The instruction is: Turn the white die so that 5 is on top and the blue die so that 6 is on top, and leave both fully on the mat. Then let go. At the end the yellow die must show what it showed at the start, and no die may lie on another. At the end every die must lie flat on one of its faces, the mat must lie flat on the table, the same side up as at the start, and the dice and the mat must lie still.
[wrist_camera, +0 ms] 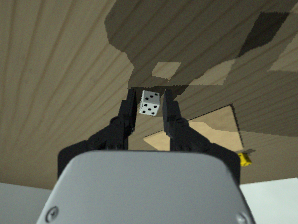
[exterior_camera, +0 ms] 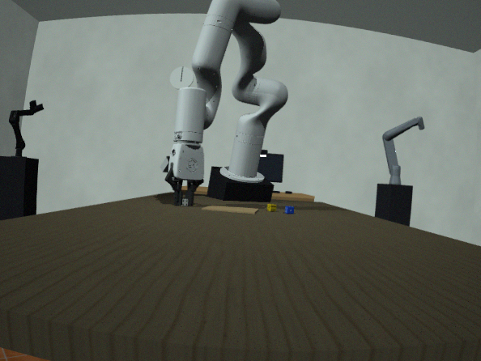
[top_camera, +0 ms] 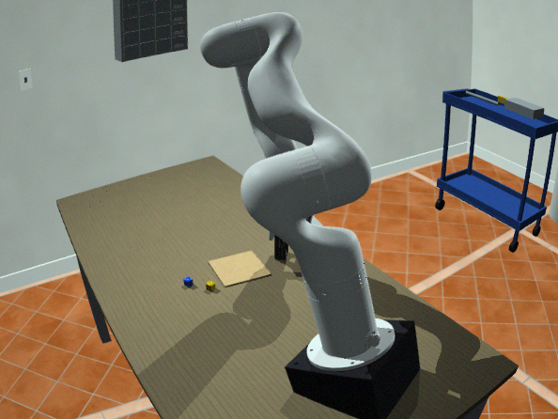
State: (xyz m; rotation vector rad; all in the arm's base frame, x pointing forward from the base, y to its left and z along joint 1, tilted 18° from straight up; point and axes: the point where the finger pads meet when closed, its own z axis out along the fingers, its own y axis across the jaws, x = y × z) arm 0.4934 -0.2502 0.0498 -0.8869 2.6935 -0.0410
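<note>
White die (wrist_camera: 149, 103) between the jaws, off the mat (top_camera: 240, 267); two other dice beyond the mat's far side.

- A robot lab or test room, going by its fittings.
- The arm's black base (top_camera: 353, 376) is bolted onto a long wooden table (top_camera: 141, 221).
- Two more robot arms stand on black pedestals (exterior_camera: 393, 202) nearby.
- Bare grey walls, orange tiled floor (top_camera: 446, 244).
- A blue wheeled cart (top_camera: 498, 160) carries equipment.
</note>
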